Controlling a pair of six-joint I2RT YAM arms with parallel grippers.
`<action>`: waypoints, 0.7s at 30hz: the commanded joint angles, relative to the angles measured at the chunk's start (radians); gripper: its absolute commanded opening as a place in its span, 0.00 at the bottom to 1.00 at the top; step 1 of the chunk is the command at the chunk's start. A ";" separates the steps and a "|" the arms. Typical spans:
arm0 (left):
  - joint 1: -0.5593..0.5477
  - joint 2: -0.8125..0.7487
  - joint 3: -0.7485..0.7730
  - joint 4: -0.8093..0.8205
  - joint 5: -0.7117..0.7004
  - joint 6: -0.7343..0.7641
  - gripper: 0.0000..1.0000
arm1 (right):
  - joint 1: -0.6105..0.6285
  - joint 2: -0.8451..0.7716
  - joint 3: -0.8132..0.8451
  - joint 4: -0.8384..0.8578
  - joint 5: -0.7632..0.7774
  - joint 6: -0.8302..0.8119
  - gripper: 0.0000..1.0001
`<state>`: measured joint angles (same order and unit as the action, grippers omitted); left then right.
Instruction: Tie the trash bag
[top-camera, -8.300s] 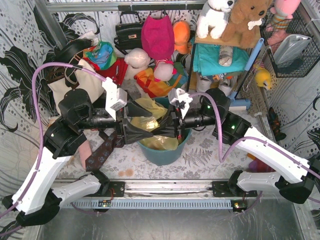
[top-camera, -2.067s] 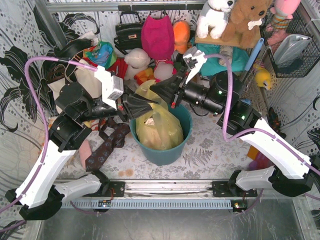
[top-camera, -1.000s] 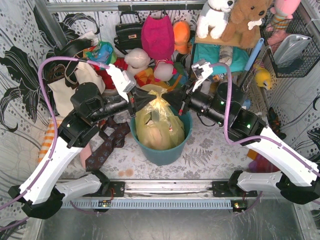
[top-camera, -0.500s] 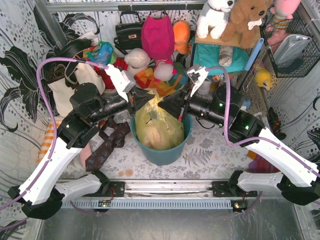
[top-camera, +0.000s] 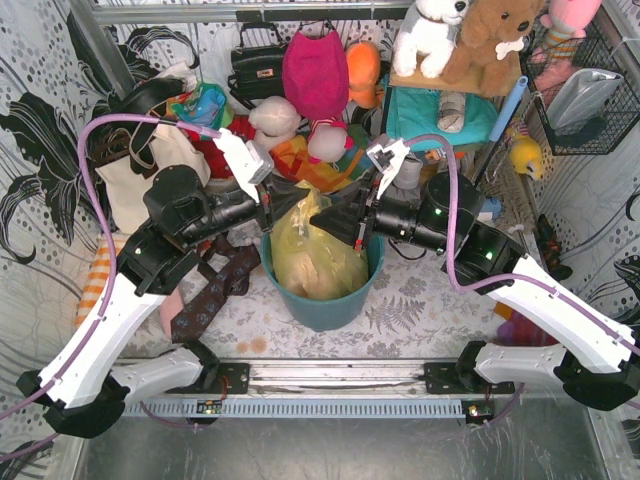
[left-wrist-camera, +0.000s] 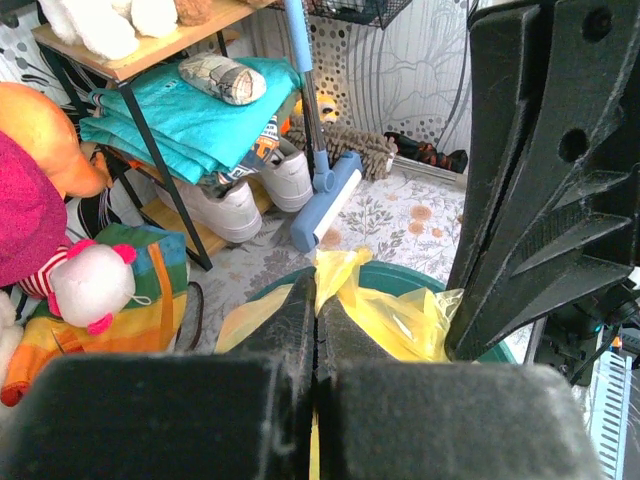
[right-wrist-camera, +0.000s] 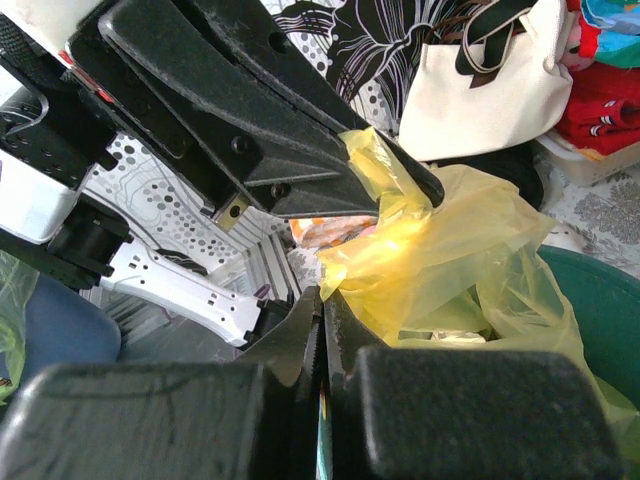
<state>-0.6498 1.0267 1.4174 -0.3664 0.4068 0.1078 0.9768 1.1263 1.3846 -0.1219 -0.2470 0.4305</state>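
Note:
The yellow trash bag sits in the teal bin, its top pulled up into two flaps. My left gripper is shut on one flap at the bag's far left; in the left wrist view the plastic runs out from between the shut fingers. My right gripper is shut on the other flap, just right of and nearer than the left one. In the right wrist view the bag bulges right of my gripper, and the left gripper's fingers pinch a flap above it.
A cream tote and soft toys crowd the back. A shelf with teal cloth stands at the back right. A patterned strap lies left of the bin. White shoes and a blue brush sit under the shelf.
My right gripper has moved up a little and farther back. The left gripper has moved farther back and closed. Both are shut on plastic.

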 joint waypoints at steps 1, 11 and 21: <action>0.000 -0.006 -0.018 0.002 -0.020 0.000 0.00 | 0.003 -0.013 -0.016 0.057 -0.015 0.022 0.00; -0.001 -0.087 -0.104 0.030 0.052 -0.013 0.00 | 0.003 0.005 0.063 0.058 0.094 0.002 0.00; -0.001 -0.100 -0.127 0.011 -0.179 -0.007 0.00 | 0.003 0.038 0.108 0.035 0.081 0.018 0.00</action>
<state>-0.6498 0.9245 1.2968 -0.3855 0.3416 0.1017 0.9768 1.1633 1.4624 -0.1101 -0.1787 0.4335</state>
